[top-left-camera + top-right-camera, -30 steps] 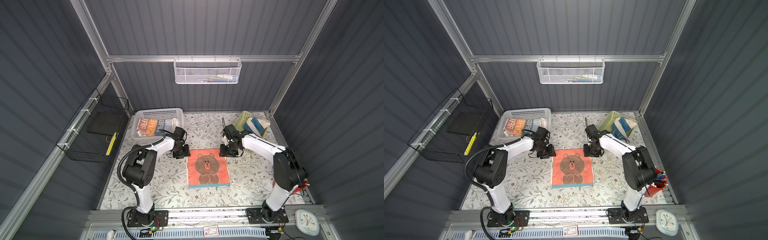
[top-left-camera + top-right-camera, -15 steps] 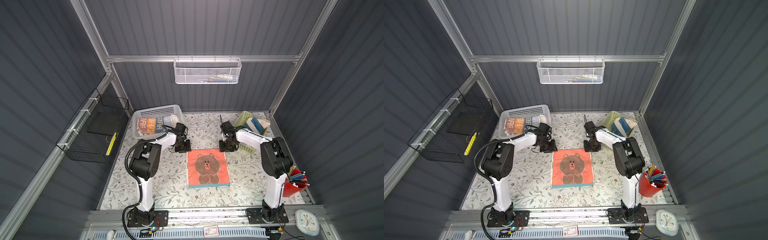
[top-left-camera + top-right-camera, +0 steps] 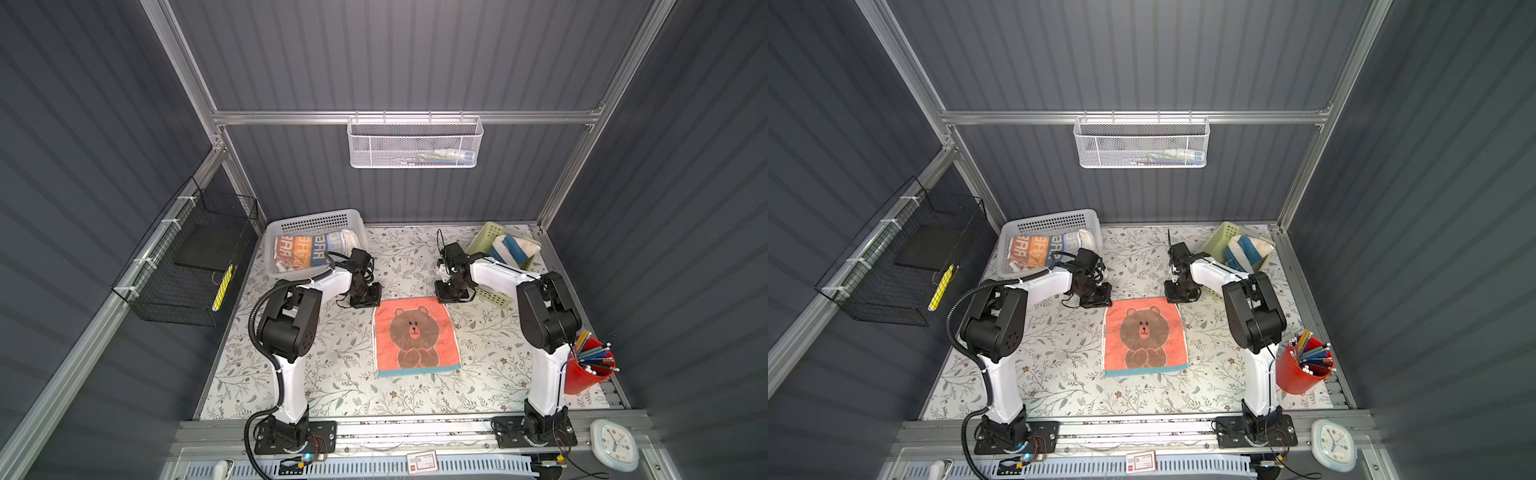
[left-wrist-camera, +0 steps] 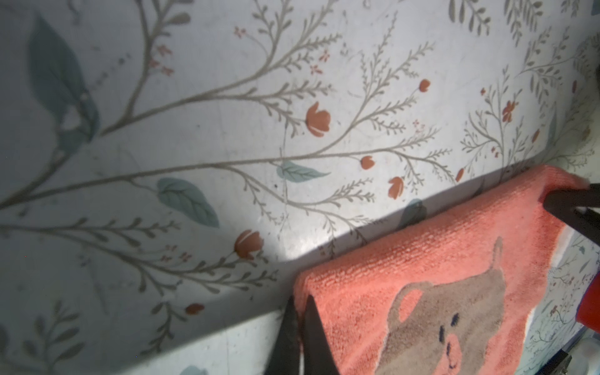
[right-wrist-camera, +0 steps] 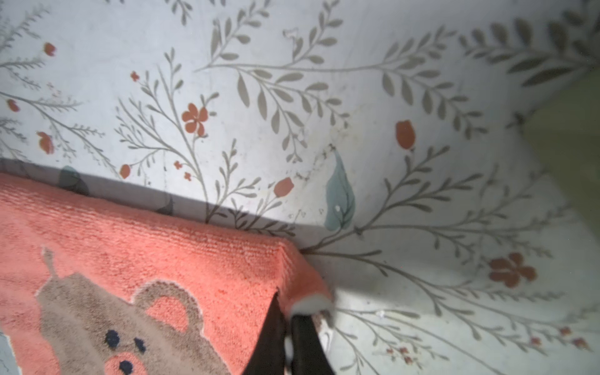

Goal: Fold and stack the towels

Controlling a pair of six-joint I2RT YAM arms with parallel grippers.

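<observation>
View from above, left to right. A white basket (image 3: 316, 216) at the far left of the bench (image 3: 332, 374) holds a lettered orange-and-blue towel (image 3: 299, 251). The left end effector (image 3: 371, 302) is closed, pinching the far left corner of the coral bear towel (image 3: 415, 336), which lies flat at mid-bench. The right end effector (image 3: 451, 296) is still closing on the far right corner, where a white edge curls up in the right wrist view. A green basket (image 3: 490, 228) holds a cream-and-blue towel (image 3: 513, 249). The terry cloth looks light, limp and grippy. It will likely sag between two holds, so the corner pinches suit it.
</observation>
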